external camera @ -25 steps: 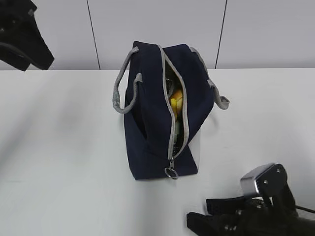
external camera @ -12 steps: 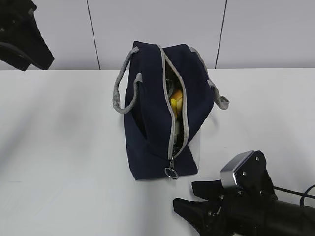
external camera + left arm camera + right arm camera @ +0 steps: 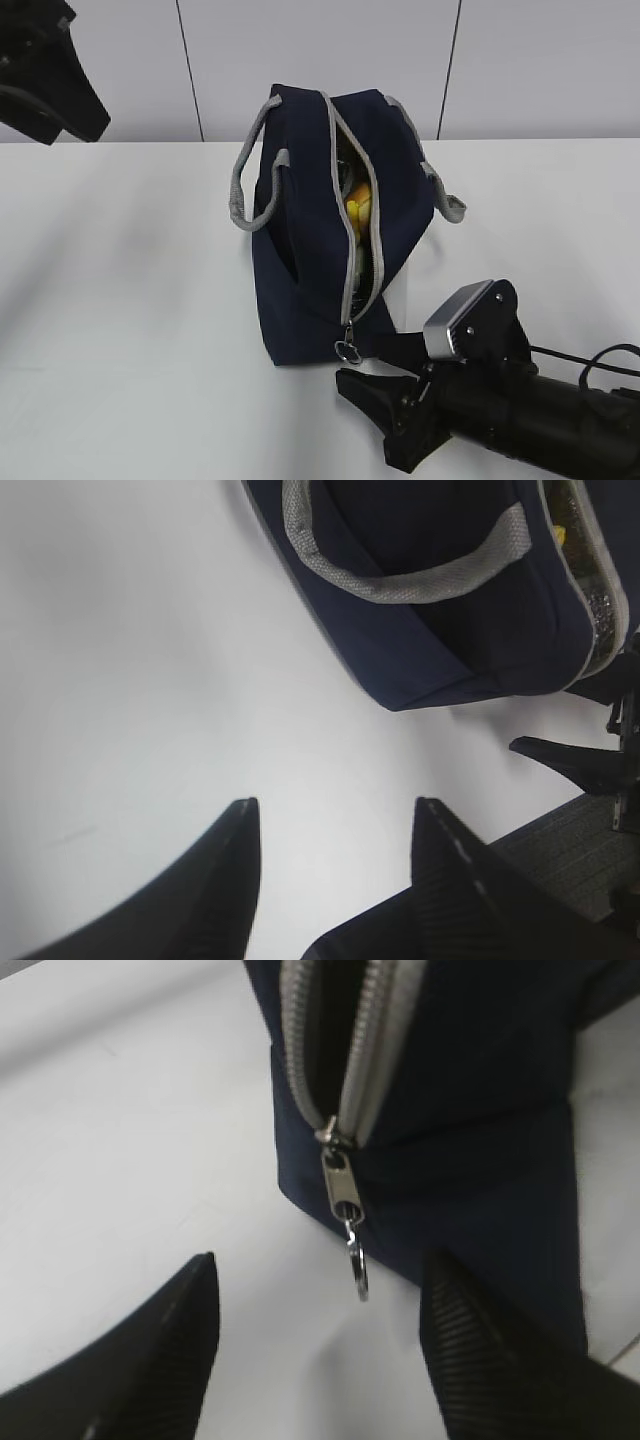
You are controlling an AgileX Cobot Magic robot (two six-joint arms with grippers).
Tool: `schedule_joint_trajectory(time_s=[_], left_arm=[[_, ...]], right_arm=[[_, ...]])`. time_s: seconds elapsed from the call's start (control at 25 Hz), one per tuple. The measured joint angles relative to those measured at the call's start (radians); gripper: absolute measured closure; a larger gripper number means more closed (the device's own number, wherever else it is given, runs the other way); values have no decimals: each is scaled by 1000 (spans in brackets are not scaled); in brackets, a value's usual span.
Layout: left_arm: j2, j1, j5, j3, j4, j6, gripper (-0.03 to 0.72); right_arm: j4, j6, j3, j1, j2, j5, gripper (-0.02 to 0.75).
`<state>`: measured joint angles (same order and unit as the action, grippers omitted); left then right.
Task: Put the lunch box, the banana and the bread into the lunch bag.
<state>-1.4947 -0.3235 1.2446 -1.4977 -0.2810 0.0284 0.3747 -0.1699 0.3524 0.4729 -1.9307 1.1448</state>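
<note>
Your lunch bag [image 3: 320, 225] stands upright on the white surface [image 3: 130, 300], near its back edge by the wall, with its top zipper parted along nearly the whole length. Inside the gap you can see a patch of yellow, the banana [image 3: 357, 205], lying between the two navy flaps; the lunch box and the bread cannot be made out from here. The zipper slider sits at the near end of the bag, and its metal pull ring [image 3: 358, 1270] hangs down over the bag's front face. One grey handle [image 3: 245, 185] droops on the bag's left side, the other [image 3: 440, 190] on its right. Your right pincer [image 3: 385, 385] lies low just in front of the bag's near end, its two black fingers spread wide and empty, the pull ring between them in the right wrist view. Your left pincer [image 3: 335, 870] hangs well to the left of the bag, above bare surface, fingers apart and holding nothing.
</note>
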Motion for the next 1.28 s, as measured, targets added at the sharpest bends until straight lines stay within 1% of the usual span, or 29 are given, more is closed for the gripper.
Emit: schedule_joint_trajectory(time_s=[0.24, 0.56, 1.04, 1.28], left_arm=[[0, 0, 0, 0, 0, 0, 316], [0, 0, 0, 0, 0, 0, 316], [0, 0, 0, 0, -2, 0, 316], [0, 0, 0, 0, -16, 0, 316]], right_arm=[[0, -2, 20, 0, -37, 0, 299], [0, -32, 62, 0, -55, 0, 312], [18, -58, 71, 0, -57, 0, 432], [18, -96, 71, 0, -57, 0, 441]])
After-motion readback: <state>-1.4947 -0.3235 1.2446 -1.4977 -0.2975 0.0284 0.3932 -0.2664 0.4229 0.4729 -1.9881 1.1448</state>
